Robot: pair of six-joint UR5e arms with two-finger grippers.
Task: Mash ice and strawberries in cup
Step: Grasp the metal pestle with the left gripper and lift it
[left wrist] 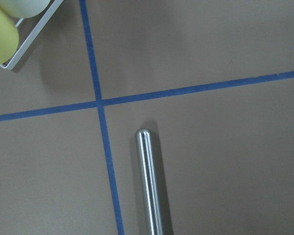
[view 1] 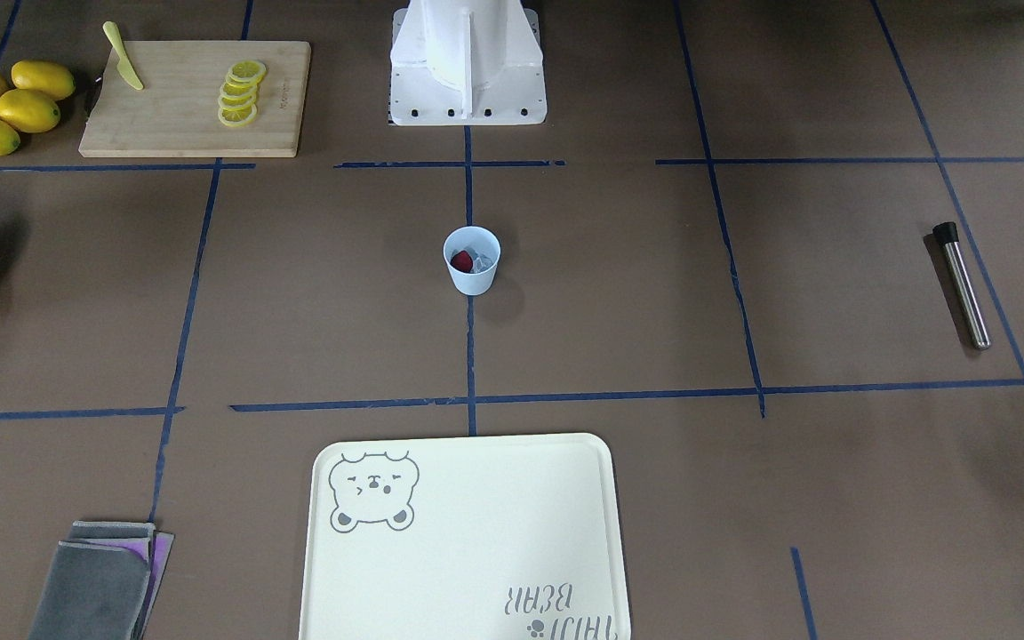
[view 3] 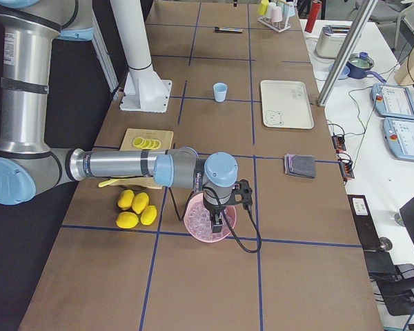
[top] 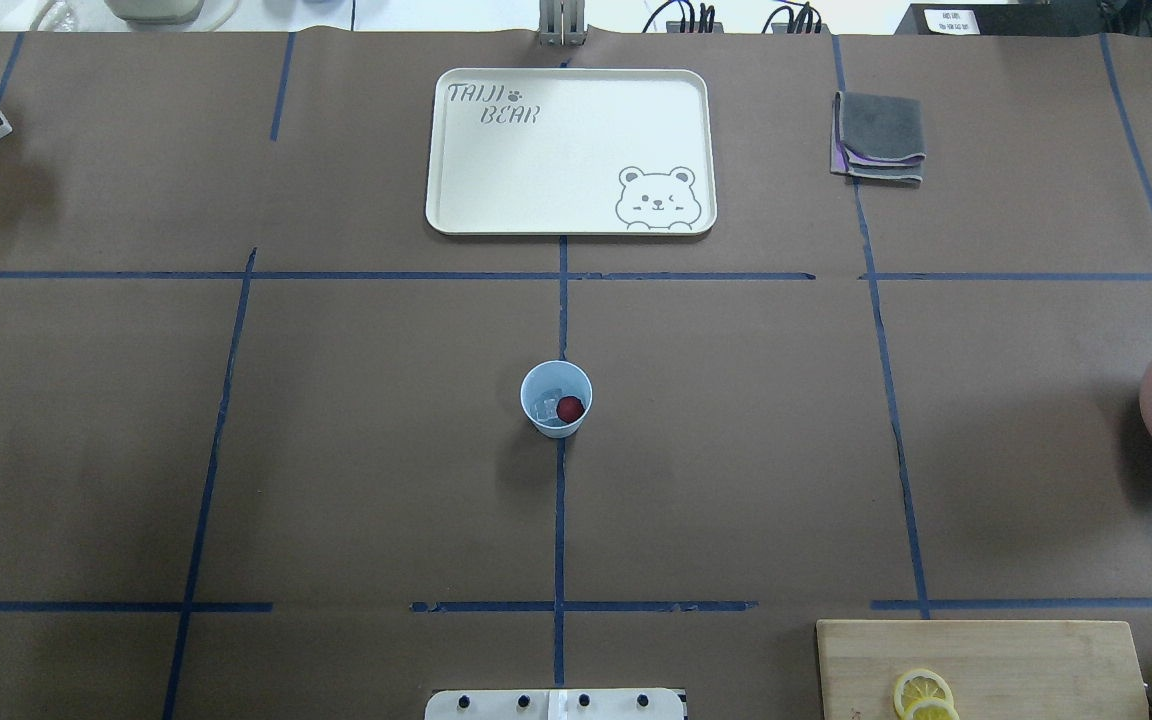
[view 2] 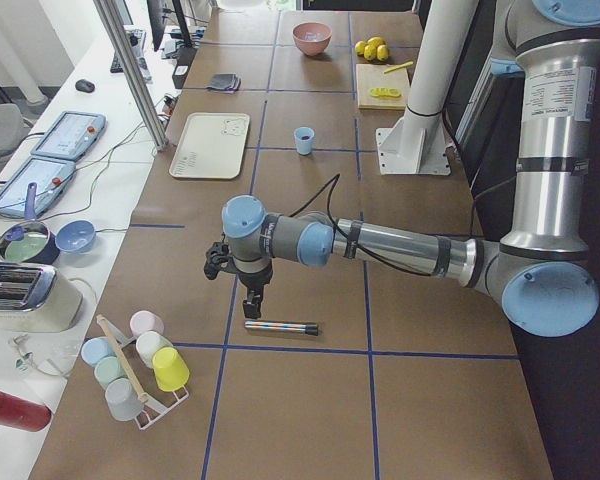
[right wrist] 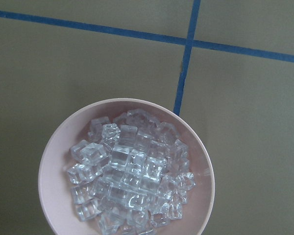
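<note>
The pale blue cup (view 1: 471, 267) stands upright at the table's middle and also shows in the overhead view (top: 556, 425). Inside it lie one red strawberry (top: 570, 408) and a few clear ice cubes (top: 546, 405). My left gripper (view 2: 252, 306) hangs just above a steel rod with a black end (view 2: 280, 326) at the table's left end; I cannot tell if it is open. My right gripper (view 3: 217, 222) hangs over a pink bowl (view 3: 193, 222) full of ice cubes (right wrist: 130, 171); I cannot tell its state. No fingers show in either wrist view.
A cream bear tray (top: 569, 150) lies beyond the cup. A folded grey cloth (top: 879, 135) is at the far right. A cutting board (view 1: 196, 98) holds lemon slices and a yellow knife, with whole lemons (view 1: 10, 105) beside it. A rack of cups (view 2: 135, 365) stands near the rod.
</note>
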